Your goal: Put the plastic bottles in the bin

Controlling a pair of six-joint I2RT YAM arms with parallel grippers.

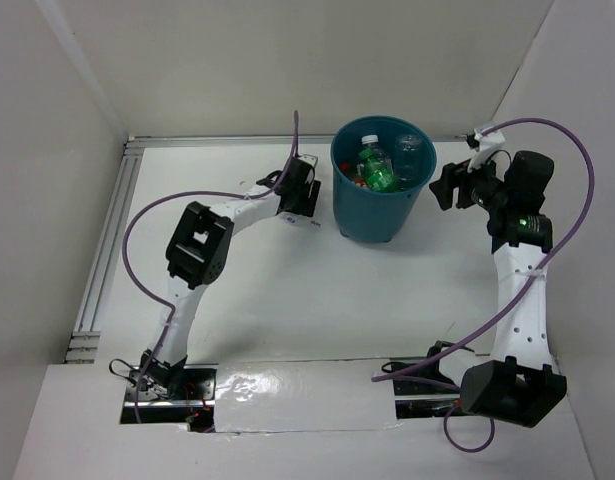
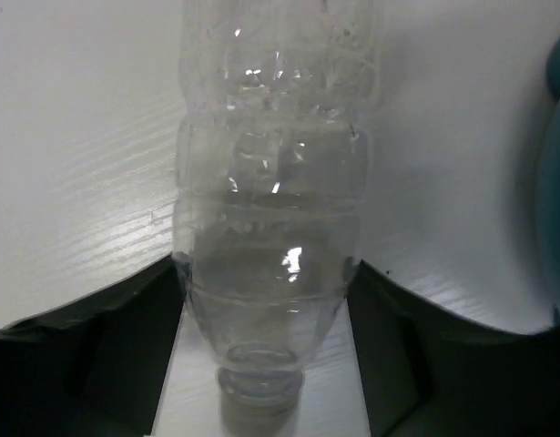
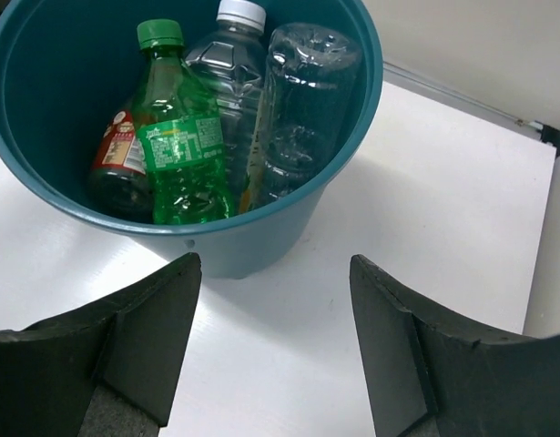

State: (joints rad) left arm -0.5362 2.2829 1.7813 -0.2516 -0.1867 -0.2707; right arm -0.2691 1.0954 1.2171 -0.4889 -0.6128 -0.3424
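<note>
A clear bottle (image 2: pixel 270 182) lies on the white table with its neck toward my left wrist camera. My left gripper (image 2: pixel 264 273) straddles its shoulder, jaws spread wide, fingertips (image 2: pixel 166 282) right at its sides. In the top view this gripper (image 1: pixel 305 195) is left of the teal bin (image 1: pixel 382 215), and I cannot make out the bottle under it. The bin (image 3: pixel 252 250) holds a green bottle (image 3: pixel 179 155), a red-label bottle (image 3: pixel 116 164), a white-capped bottle (image 3: pixel 227 82) and an upturned clear bottle (image 3: pixel 302 100). My right gripper (image 3: pixel 275 273) (image 1: pixel 442 187) is open and empty, just right of the bin.
The bin's wall (image 2: pixel 557 182) stands close to the right of the left gripper. A metal rail (image 1: pixel 107 250) runs along the table's left edge. White walls close in the back and both sides.
</note>
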